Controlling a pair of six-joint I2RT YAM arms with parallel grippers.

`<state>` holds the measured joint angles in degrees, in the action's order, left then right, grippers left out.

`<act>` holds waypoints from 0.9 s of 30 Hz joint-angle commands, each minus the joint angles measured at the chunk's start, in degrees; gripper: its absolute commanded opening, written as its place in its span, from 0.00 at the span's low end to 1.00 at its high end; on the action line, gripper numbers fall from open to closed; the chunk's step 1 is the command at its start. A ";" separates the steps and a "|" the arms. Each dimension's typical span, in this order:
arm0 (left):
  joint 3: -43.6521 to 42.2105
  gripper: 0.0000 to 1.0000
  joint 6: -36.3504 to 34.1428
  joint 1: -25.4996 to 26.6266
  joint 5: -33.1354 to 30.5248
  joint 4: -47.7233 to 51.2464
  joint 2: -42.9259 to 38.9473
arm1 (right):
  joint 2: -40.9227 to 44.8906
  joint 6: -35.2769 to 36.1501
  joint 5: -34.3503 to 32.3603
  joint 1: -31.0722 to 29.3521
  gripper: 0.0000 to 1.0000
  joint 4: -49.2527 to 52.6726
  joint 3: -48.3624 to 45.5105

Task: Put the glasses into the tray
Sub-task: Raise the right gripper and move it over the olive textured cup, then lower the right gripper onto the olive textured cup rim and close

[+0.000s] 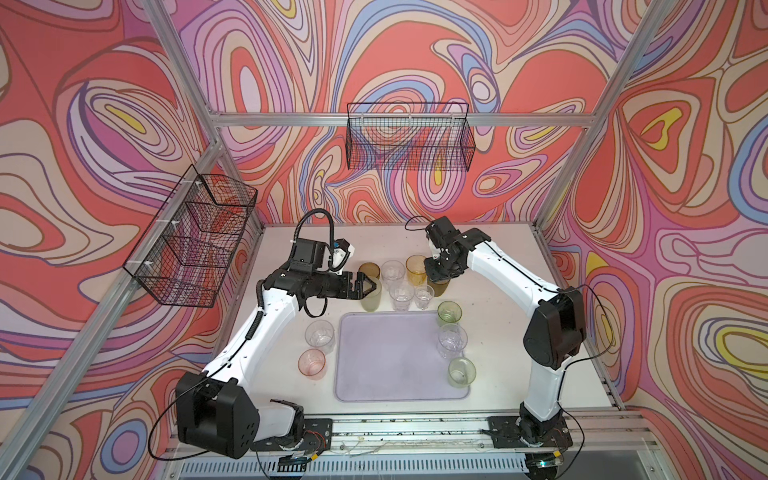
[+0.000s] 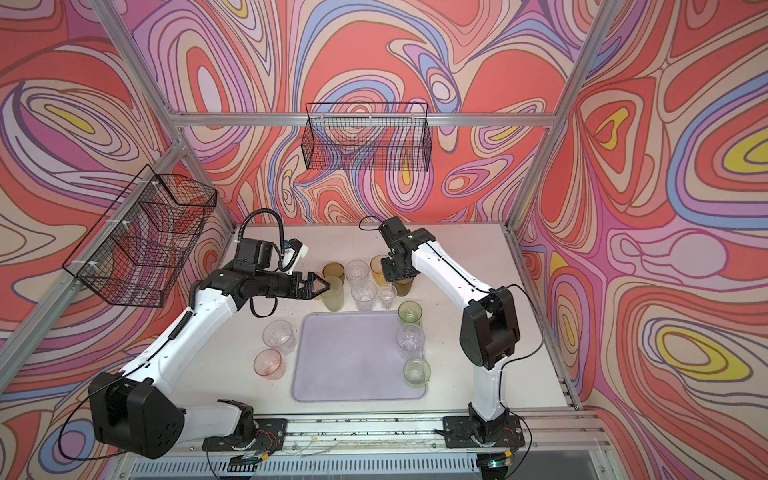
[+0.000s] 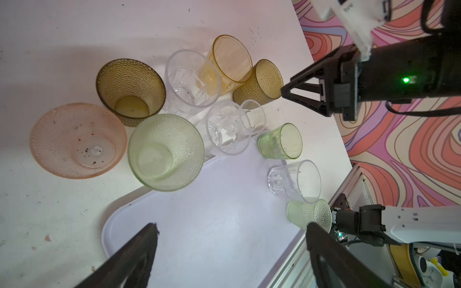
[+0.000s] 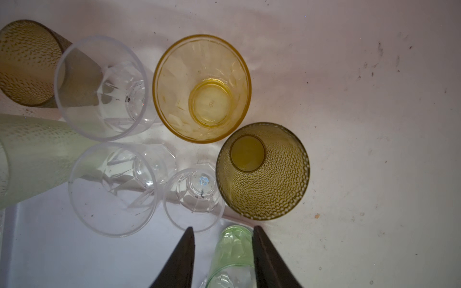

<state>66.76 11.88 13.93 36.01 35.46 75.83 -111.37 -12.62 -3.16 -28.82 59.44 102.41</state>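
Note:
The lilac tray (image 1: pixel 390 365) lies mid-table, with three glasses along its right edge: green (image 1: pixel 449 313), clear (image 1: pixel 452 338) and pale green (image 1: pixel 461 372). Behind it several more glasses cluster, among them an amber one (image 1: pixel 417 268) and a tall pale green one (image 1: pixel 371 301). My left gripper (image 1: pixel 372 286) hovers open over that tall glass, and its fingers (image 3: pixel 139 249) frame only bare tray (image 3: pixel 224 212). My right gripper (image 1: pixel 440 274) hangs open above an olive-brown glass (image 4: pixel 262 172), holding nothing. The green glass (image 4: pixel 232 249) shows through its gap from lower down.
A clear glass (image 1: pixel 320 336) and a pink one (image 1: pixel 311 363) stand left of the tray. Another pink glass (image 3: pixel 77 141) sits beside the left arm. Black wire baskets hang on the left wall (image 1: pixel 191 237) and back wall (image 1: pixel 409 137). An aluminium rail (image 1: pixel 415 428) runs along the front.

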 commanded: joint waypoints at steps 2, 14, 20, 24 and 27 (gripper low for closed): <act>-1.40 0.96 -0.92 0.12 0.49 2.04 -1.25 | -2.26 0.55 1.08 0.30 0.39 -0.73 2.80; -3.97 0.97 0.39 0.08 0.73 -2.71 -2.78 | -6.48 0.85 0.87 0.77 0.32 -0.93 4.90; -4.22 0.97 0.24 0.09 0.13 -2.63 -3.14 | -7.78 1.20 0.96 0.78 0.30 -1.08 4.55; -4.26 0.97 0.45 0.12 0.46 -2.69 -2.97 | -8.38 1.20 0.87 0.86 0.27 -1.64 4.04; -4.31 0.96 0.47 0.05 0.47 -2.68 -2.77 | -8.49 1.02 0.77 0.84 0.25 -1.94 3.52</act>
<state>63.20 12.25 13.96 35.99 33.21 74.22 -118.52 -11.62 -2.09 -28.21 58.39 106.06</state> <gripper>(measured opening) 0.966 0.259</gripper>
